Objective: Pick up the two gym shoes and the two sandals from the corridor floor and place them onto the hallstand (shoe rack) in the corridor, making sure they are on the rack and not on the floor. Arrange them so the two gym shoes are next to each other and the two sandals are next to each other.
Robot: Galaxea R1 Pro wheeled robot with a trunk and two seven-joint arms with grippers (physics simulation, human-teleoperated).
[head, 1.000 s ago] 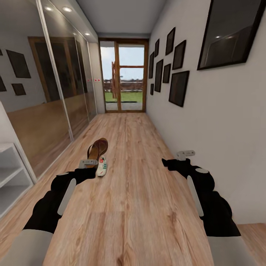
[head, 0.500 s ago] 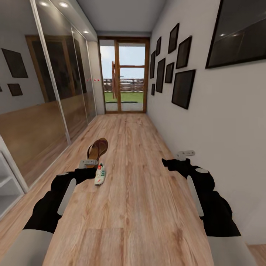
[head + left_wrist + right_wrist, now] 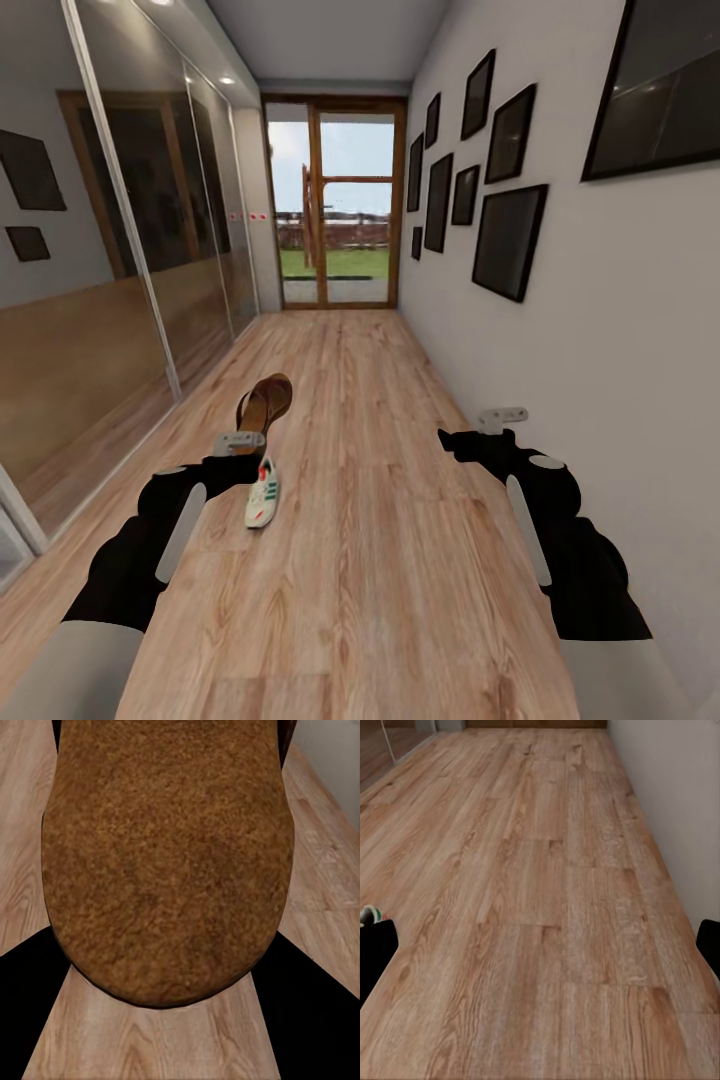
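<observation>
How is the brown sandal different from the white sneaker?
The sandal is dark brown with a tan footbed; the sneaker is white with green stripes and a red patch. The sandal is held up off the floor in the left end effector; the sneaker lies flat on the floor. The sandal points down the corridor, the sneaker back toward the camera.

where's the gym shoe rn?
Head view: the gym shoe lies on the corridor floor left of centre, just on the near side of the left hand, which holds a sandal.
</observation>
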